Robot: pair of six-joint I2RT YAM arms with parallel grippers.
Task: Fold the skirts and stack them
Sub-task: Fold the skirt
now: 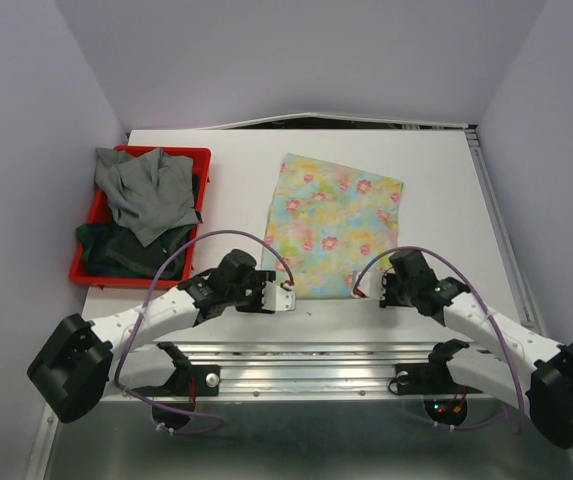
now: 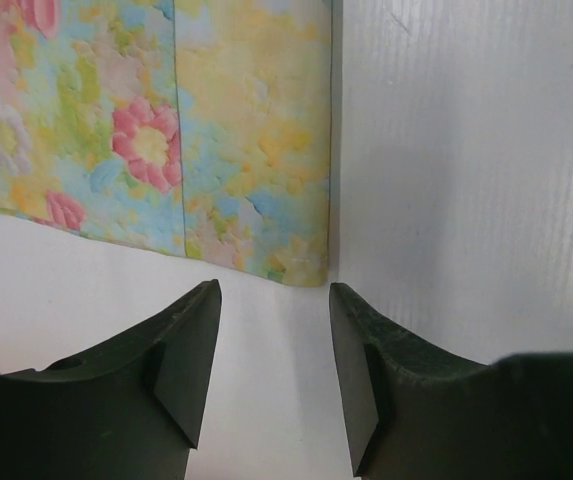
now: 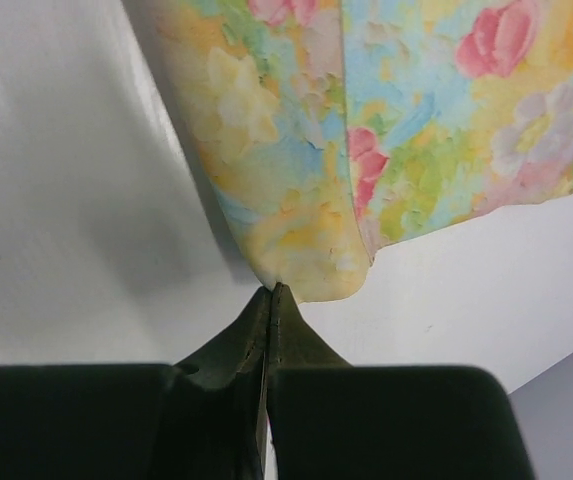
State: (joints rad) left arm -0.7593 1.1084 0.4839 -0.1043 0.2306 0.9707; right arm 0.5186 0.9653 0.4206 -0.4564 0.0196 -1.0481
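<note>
The pastel yellow-blue floral skirt (image 1: 334, 225) lies flat in the middle of the table. My left gripper (image 1: 288, 296) is open and empty just short of the skirt's near left corner; the left wrist view shows that corner (image 2: 301, 265) ahead of the parted jaws (image 2: 274, 290). My right gripper (image 1: 362, 292) is shut at the near right corner. In the right wrist view its tips (image 3: 271, 290) pinch the edge of the floral cloth (image 3: 306, 240), which lifts slightly and casts a shadow. A grey skirt (image 1: 146, 195) lies on top of dark green cloth (image 1: 116, 252) in the bin.
The red plastic bin (image 1: 204, 158) stands at the left of the table. White tabletop (image 1: 231, 190) separates the bin from the floral skirt. The walls close in on both sides and at the back.
</note>
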